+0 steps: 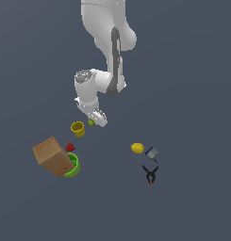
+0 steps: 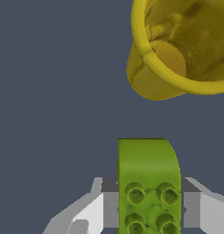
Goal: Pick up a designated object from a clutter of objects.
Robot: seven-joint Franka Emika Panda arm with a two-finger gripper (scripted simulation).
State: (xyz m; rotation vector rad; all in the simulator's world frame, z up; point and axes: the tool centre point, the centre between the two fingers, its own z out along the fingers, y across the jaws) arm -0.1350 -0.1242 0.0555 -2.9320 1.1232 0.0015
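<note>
End effector: fingers flanking studded green block, apparently closed on it, though contact not plainly shown. Block: tiny, bright green, matte, round-topped studs, one rounded end; located between the fingers, just beside yellow cup. Step judged: grasp stage; next calls for straight lift clear of cup. Cup: glossy, flared rim. Farther: brown box, lime-green bowl, red piece, lemon, grey-blue item, black clamp on dark bench.

Legible text, labels, brands, numbers, signs: none in either view; every visible surface is plain, unmarked and unlettered.
</note>
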